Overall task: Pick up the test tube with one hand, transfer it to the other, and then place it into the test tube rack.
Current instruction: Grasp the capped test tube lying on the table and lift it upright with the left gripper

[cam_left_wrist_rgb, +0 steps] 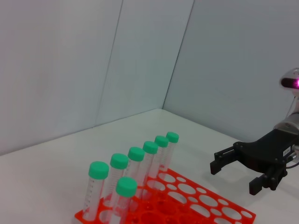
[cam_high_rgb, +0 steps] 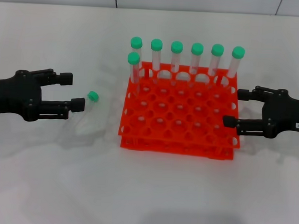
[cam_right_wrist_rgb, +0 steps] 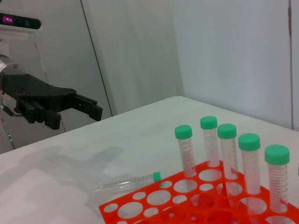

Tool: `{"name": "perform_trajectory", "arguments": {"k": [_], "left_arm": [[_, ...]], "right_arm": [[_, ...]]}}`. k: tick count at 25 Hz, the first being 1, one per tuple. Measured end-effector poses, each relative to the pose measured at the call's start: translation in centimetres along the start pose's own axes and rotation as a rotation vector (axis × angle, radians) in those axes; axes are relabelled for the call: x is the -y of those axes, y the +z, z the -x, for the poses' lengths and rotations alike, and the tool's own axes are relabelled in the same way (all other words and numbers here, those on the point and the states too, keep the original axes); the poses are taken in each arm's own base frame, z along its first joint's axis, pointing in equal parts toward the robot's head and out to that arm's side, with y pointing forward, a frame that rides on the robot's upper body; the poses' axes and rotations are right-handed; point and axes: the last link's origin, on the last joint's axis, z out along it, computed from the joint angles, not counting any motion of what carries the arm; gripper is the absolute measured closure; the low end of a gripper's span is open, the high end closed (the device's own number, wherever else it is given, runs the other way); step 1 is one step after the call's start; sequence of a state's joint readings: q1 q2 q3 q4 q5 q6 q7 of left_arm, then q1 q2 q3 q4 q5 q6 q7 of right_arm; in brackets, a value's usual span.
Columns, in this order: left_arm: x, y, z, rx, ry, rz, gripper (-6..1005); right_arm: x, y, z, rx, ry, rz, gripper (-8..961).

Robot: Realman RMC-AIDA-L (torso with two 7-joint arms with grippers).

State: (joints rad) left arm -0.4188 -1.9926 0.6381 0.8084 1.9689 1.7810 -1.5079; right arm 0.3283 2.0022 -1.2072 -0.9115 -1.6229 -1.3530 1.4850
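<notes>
The test tube (cam_high_rgb: pixel 90 100) lay on the worktop (cam_high_rgb: pixel 145 192) beside the test tube rack (cam_high_rgb: pixel 179 116), just ahead of the spread left end effector (cam_high_rgb: pixel 73 92), not yet lined up for grasping; the right end effector (cam_high_rgb: pixel 236 107) waited spread over the rack's edge.

Left gripper (cam_high_rgb: pixel 74 91) at far left, fingers spread wide and pointing inward, right gripper (cam_high_rgb: pixel 236 107) at far right, fingers likewise spread, facing it
</notes>
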Motion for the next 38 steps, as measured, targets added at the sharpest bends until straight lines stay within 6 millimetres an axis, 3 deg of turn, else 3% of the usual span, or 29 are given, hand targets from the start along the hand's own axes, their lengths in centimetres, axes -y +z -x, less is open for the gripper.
{"name": "perform_trajectory", "arguments": {"k": [21, 27, 38], "left_arm": [[-0.1, 0.2, 0.1, -0.004, -0.013, 0.005, 136], [0.8, 0.0, -0.3, -0.009, -0.084, -0.047, 136], [2.3, -0.8, -1.9, 0.188, -0.209, -0.114, 137]], "right_arm": [[-0.1, 0.1, 0.1, 0.003, -0.001, 0.003, 84], [-0.1, 0.2, 0.2, 0.007, -0.001, 0.004, 85], [0.1, 0.6, 1.1, 0.028, -0.015, 0.013, 86]]}}
